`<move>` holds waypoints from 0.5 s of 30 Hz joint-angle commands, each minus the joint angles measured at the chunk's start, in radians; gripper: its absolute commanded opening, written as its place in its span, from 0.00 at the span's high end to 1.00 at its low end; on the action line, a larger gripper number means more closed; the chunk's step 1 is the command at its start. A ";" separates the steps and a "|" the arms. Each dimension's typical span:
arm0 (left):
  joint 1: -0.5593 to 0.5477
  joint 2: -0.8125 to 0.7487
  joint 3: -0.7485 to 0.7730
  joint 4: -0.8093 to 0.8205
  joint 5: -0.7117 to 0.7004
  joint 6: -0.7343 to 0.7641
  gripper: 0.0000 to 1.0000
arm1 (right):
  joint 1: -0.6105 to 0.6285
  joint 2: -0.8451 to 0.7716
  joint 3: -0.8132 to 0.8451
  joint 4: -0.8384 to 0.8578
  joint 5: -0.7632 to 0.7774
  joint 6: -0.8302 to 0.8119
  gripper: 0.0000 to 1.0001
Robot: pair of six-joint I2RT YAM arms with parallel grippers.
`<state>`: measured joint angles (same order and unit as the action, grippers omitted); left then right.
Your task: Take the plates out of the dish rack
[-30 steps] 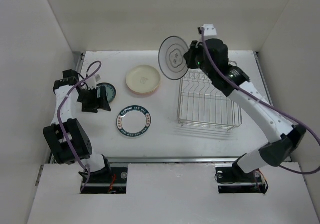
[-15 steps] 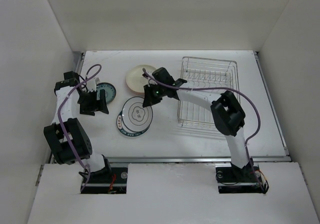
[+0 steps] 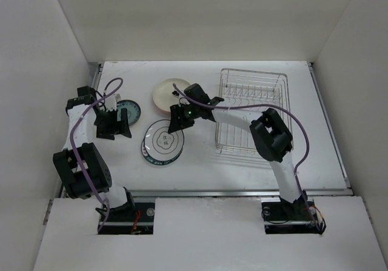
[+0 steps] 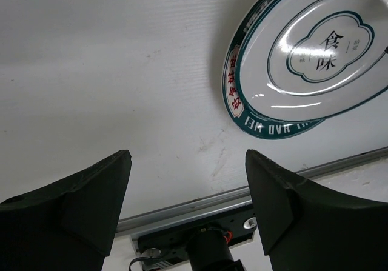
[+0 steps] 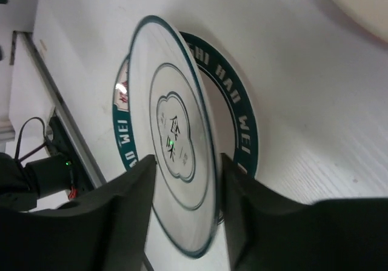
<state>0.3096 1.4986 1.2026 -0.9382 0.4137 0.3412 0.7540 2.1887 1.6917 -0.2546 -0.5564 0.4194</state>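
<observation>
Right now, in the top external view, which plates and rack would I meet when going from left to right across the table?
small teal plate → line-patterned plate → dish rack

White, glossy line-pattern plate [image 4: 321, 46]: thin dark teal edge line, teal inner ring, teal lobed outline around black characters at centre. Beneath it, lettered plate [image 4: 241, 110]: dark teal rim band, white capital letters, 1 red-and-white patch. Toward far edge, cream plate [image 3: 170, 95], pinkish edge. Toward left edge, small plate [image 3: 130, 110]: teal. Silver wire dish rack [image 3: 251, 110]. White table [image 3: 200, 171]. 2 arms [image 3: 233, 120]: white shells, black joints, purple cables [image 3: 76, 128]. Black fingers on left gripper [image 4: 188, 159] and right gripper [image 5: 187, 160].
</observation>
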 commanded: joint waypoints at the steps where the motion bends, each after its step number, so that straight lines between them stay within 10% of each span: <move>1: 0.005 -0.020 -0.006 -0.008 0.002 -0.001 0.27 | 0.013 0.000 0.057 -0.105 0.061 -0.054 0.46; 10: 0.005 -0.020 -0.006 -0.008 0.011 -0.001 0.27 | 0.090 -0.032 0.183 -0.422 0.554 -0.136 0.42; 15: 0.005 -0.020 -0.006 -0.008 0.011 -0.001 0.27 | 0.120 0.003 0.201 -0.422 0.555 -0.159 0.42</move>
<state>0.3096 1.4986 1.2026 -0.9348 0.4145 0.3393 0.8547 2.1941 1.8385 -0.6300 -0.0788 0.2901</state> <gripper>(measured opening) 0.731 0.583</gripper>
